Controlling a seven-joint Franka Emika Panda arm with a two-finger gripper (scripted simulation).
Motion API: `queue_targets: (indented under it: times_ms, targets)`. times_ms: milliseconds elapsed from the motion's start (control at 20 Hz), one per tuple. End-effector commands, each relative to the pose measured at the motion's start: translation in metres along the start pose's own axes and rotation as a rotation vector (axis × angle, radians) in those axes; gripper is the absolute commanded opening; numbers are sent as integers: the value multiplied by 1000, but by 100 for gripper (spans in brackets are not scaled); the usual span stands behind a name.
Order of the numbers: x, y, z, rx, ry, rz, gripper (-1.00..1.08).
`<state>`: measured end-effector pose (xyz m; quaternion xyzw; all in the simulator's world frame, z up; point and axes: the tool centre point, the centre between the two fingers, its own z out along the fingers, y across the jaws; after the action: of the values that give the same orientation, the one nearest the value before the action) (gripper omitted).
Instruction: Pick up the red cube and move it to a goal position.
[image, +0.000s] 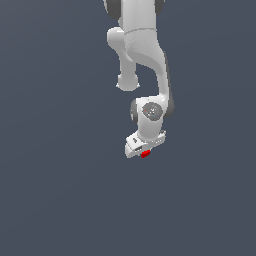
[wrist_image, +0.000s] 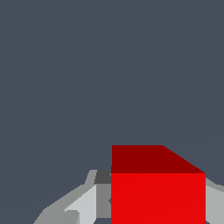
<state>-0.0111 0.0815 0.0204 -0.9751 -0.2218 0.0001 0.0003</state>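
Observation:
The red cube (image: 145, 154) shows as a small bright red patch just under the white hand of my arm, in the middle of the exterior view. In the wrist view the red cube (wrist_image: 157, 188) fills the space between my grey fingers (wrist_image: 83, 205), which press against its sides. My gripper (image: 144, 152) is shut on the cube. The hand is tilted, and most of the cube shows below it in the exterior view. I cannot tell how high the cube is above the surface.
The white arm (image: 142, 50) comes down from the upper middle of the exterior view. A plain dark grey-blue surface (image: 60, 190) fills the view around it. No other objects show.

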Motion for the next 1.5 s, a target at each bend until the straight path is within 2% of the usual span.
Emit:
queue_targets:
  times_ms: [0, 500, 1100, 1450]
  targets:
    - [0, 0, 0, 0, 0, -1, -100]
    - [3, 15, -26, 0, 0, 0, -100]
    - [17, 70, -121, 0, 0, -1, -100]
    - [24, 92, -156, 0, 0, -1, -100]
